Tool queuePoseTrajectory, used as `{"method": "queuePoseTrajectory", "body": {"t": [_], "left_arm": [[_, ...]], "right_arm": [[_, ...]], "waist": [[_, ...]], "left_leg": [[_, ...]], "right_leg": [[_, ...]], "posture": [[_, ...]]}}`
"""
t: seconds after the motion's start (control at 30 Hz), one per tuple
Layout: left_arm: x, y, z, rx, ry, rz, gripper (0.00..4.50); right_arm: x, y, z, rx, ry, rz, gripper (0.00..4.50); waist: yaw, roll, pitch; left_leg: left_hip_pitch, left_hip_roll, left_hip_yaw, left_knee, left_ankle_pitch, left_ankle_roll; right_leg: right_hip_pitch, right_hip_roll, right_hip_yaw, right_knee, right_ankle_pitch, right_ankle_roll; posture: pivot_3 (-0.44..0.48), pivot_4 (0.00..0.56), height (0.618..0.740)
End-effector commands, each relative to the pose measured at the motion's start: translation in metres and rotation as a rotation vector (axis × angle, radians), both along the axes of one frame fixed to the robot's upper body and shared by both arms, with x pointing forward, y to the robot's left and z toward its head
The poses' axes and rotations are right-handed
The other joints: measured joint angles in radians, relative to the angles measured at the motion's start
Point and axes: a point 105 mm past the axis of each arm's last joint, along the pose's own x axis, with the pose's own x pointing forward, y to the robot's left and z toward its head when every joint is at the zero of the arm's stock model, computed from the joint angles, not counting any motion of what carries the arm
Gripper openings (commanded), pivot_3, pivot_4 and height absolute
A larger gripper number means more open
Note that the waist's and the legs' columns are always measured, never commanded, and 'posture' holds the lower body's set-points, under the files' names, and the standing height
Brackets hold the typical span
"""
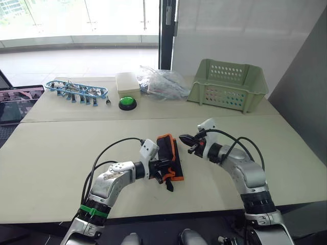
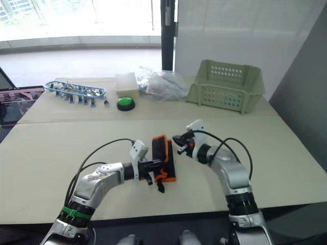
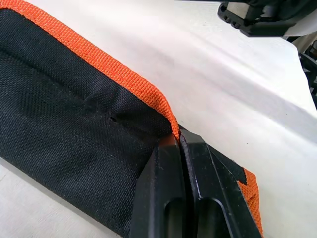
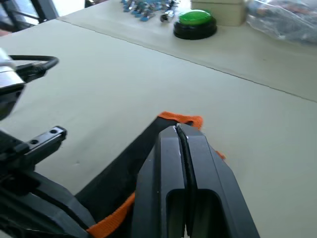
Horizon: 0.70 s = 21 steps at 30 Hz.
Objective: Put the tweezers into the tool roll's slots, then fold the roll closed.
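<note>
Tool roll (image 1: pixel 167 155), folded, black with orange edging, near centre of counter (image 1: pixel 51 153); left hand (image 1: pixel 162 171) pinched on its near orange edge, right hand (image 1: pixel 187 139) closed, empty, just right of its far end.

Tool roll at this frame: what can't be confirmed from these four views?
- Tweezers and slots: hidden; the tool roll lies folded, only black outer fabric and orange edging visible.
- Left gripper: fingers together at the roll's orange edge; whether fabric is pinched between them is hidden by the fingers themselves.
- Right gripper: shut just above the roll; contact unclear, its own fingers block the view.
- Strap: whether fastened, too small in the eye views.
</note>
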Motion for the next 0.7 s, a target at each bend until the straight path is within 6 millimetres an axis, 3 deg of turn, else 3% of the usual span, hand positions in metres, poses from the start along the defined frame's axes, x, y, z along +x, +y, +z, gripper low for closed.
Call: {"method": "queuePoseTrajectory", "body": {"t": [0.03,0.17,0.37,0.43,0.53,0.7], "left_arm": [[-0.004,0.008,-0.029,0.082,0.095,0.024,0.86],[-0.004,0.009,-0.026,0.079,0.088,0.017,2.19],[-0.003,0.017,-0.024,0.077,0.088,0.026,4.15],[-0.005,0.019,-0.022,0.067,0.085,0.02,4.48],[-0.008,0.022,-0.017,0.051,0.074,0.004,4.48],[-0.015,0.033,0.021,-0.029,-0.024,-0.081,4.48]], "right_arm": [[0.01,0.009,-0.001,-0.119,-0.077,0.033,0.0],[0.014,0.01,-0.009,-0.174,-0.054,0.07,0.0],[0.015,-0.006,-0.053,-0.328,0.123,0.06,0.0],[0.013,-0.01,-0.064,-0.349,0.167,0.054,0.0],[0.012,-0.011,-0.073,-0.357,0.2,0.046,0.0],[0.011,-0.007,-0.076,-0.334,0.217,0.045,0.0]], "waist": [[0.001,0.0,0.0],[0.006,0.0,0.0],[0.002,0.0,0.0],[-0.001,0.0,0.0],[-0.004,0.0,0.0],[-0.019,0.0,0.0]], "left_leg": [[0.0,0.0,0.0,0.0,0.0,0.0],[0.001,0.0,0.0,0.0,0.001,0.001],[0.008,0.0,0.0,0.001,0.002,0.003],[0.012,0.0,0.0,0.0,0.002,0.003],[0.017,0.0,-0.001,0.0,0.002,0.003],[0.017,0.0,-0.001,-0.003,0.002,0.003]], "right_leg": [[0.0,0.0,0.0,0.0,0.0,0.0],[0.002,0.0,0.0,0.0,0.001,0.001],[0.009,0.0,0.0,-0.001,0.002,0.0],[0.013,0.0,0.0,-0.001,0.002,0.0],[0.015,0.0,0.0,-0.002,-0.002,-0.007],[0.014,0.001,0.0,-0.001,-0.002,-0.006]], "posture": [[0.0,0.15,0.725],[0.0,0.15,0.725],[0.0,0.15,0.725],[0.0,0.15,0.725],[0.0,0.15,0.725],[0.0,0.15,0.725]]}}
